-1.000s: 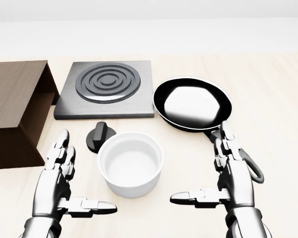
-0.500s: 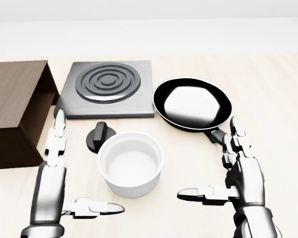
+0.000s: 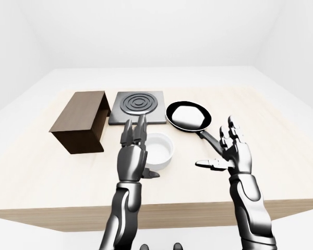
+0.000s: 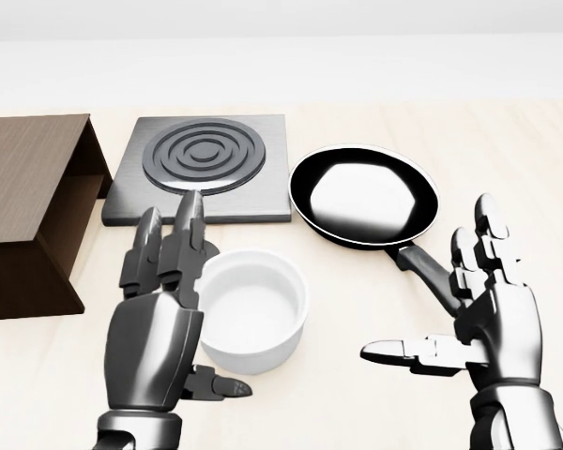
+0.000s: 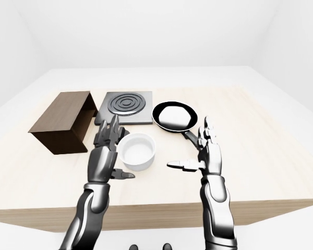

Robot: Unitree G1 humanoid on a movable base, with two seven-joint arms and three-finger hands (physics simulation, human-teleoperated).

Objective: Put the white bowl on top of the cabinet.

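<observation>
The white bowl [image 4: 258,314] stands upright and empty on the light wooden table, low in the middle of the head view. The dark brown cabinet [image 4: 28,187] is an open-sided box at the left. My left hand [image 4: 195,302] is open, fingers pointing up, with its palm close against the bowl's left side and its thumb under the bowl's lower left rim. My right hand [image 4: 439,311] is open and empty, well to the right of the bowl, thumb pointing left. Neither hand closes on the bowl.
A grey hob plate [image 4: 202,164] with dark rings lies above the bowl. A black frying pan [image 4: 364,195] lies to its right, its handle [image 4: 430,270] running down beside my right hand. The table's near edge [image 3: 198,211] shows in the left-eye view.
My left hand has moved right, up to the bowl's left side, and now covers the black knob that showed there. My right hand has shifted a little right. The bowl has not moved.
</observation>
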